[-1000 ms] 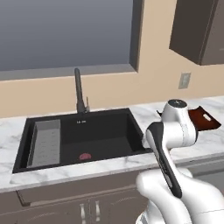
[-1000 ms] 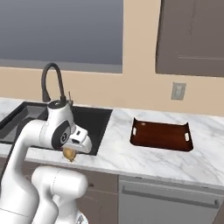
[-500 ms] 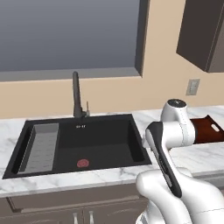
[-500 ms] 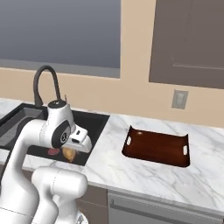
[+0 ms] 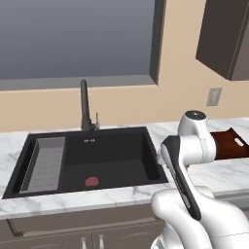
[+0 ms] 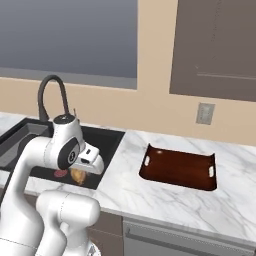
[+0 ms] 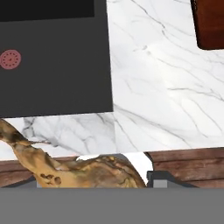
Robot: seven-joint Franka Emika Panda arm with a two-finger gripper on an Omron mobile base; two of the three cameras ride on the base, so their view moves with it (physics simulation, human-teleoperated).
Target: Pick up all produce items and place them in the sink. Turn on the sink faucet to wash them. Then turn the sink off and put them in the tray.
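**Onion in hand near the sink's front corner, tray off to the right**

Counter (image 6: 165, 202): white marble, runs under the window, holds everything. Sink (image 5: 116, 158): big black basin, grey ribbed insert (image 5: 44, 163) at its left side, red drain (image 5: 91, 182) on the floor. Tap (image 6: 50, 95) arches over the back rim. Tray (image 6: 177, 170): dark reddish-brown, flat on the marble, well apart from the sink on the right, bare.

Onion (image 7: 87, 173): golden-brown bulb sits between the jaws, long stalk trailing off to one side in the hand view. In the right base view it hangs just below the hand, over the sink's front right corner. Gripper (image 7: 94, 173) jaws stand fairly wide, closed on the bulb.

Step, my read: carrying the onion. Basin looks dry, tap not visibly running, so likely the drop into the sink comes first. To do it well: keep the bulb clear of the rim, move over open basin, lower before letting go so it doesn't roll, watch the stalk.

Arm pose: folded tight, elbow high, hand low at the counter's front edge, pointing mostly downward.
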